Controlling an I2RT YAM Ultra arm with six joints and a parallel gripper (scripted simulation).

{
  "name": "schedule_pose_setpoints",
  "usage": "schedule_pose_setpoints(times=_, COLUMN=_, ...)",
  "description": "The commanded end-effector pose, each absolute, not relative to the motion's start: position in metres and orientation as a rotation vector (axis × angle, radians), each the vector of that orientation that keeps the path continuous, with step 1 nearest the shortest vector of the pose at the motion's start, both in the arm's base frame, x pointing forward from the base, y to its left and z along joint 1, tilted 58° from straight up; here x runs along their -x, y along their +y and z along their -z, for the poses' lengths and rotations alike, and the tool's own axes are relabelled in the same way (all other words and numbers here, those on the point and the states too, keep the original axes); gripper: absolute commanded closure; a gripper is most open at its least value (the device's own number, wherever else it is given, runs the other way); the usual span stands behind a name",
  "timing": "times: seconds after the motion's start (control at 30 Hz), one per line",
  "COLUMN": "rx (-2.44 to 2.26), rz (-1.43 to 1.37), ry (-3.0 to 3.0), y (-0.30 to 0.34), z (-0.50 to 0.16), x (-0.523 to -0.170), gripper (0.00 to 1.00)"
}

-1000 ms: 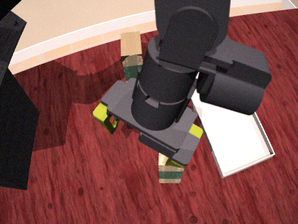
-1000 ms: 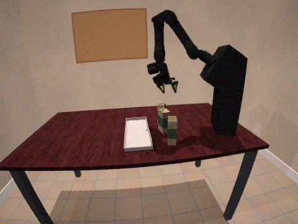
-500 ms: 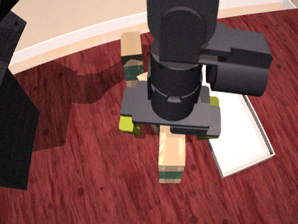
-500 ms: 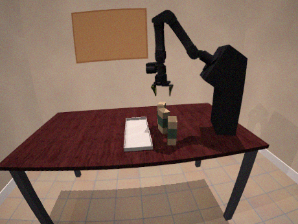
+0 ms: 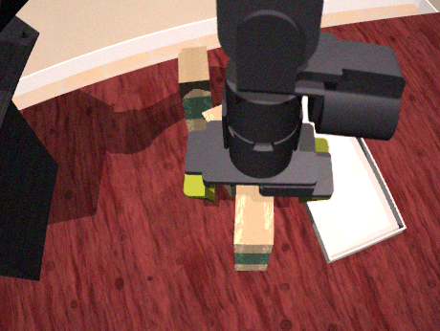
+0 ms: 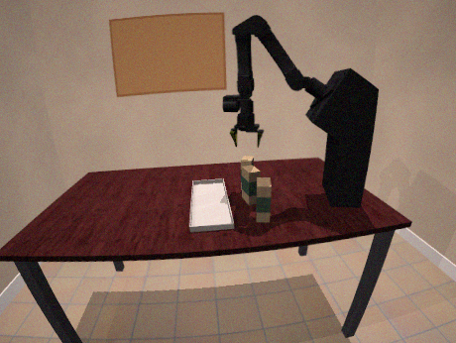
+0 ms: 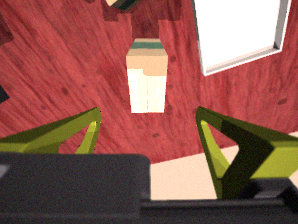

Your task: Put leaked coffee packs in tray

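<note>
The gripper [image 6: 246, 138] hung high above the row of packs, its yellow-green fingers spread as wide as they go with nothing between them. That made sense for a first feel: a pack's big flat sides need a wide mouth to straddle. It pointed straight down, wrist squared over the line of three.

All three coffee packs stood upright on the dark red table [image 6: 124, 198], in a staggered row just beside the white tray [image 6: 210, 205], which held nothing. The near pack [image 6: 264, 199] stood closest to the table's front edge, the middle pack [image 6: 251, 184] behind it, the far pack [image 6: 246, 164] partly hidden at the back. In the wrist view one pack [image 7: 146, 75] sat centred ahead between the finger tips, the tray's corner [image 7: 240, 55] off to one side.

No pack had been squeezed yet, I'd judge, so which ones are soft was anybody's guess. The tray sat close, so any leaker would need only a short carry, landing well inside the rim.
</note>
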State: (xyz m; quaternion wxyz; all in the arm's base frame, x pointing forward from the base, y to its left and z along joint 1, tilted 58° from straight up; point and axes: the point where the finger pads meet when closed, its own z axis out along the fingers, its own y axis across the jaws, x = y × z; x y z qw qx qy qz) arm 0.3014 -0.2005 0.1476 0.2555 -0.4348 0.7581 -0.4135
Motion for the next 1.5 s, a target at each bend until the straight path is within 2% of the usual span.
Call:
schedule_pose_setpoints(times=0.0, rx=1.195, rz=1.1, ry=2.067, y=-0.199, z=-0.138, x=-0.298, gripper=0.24)
schedule_pose_setpoints(times=0.63, rx=1.196, rz=1.099, ry=2.067, y=-0.199, z=-0.138, x=-0.299, gripper=0.24)
schedule_pose_setpoints(times=1.03, rx=1.18, rz=1.133, ry=2.031, y=-0.217, z=-0.134, x=-0.338, gripper=0.24)
schedule_pose_setpoints(times=1.27, rx=1.165, rz=1.166, ry=2.001, y=-0.218, z=-0.147, x=-0.338, gripper=0.24)
schedule_pose_setpoints(times=1.47, rx=1.181, rz=1.121, ry=2.038, y=-0.216, z=-0.131, x=-0.335, gripper=0.24)
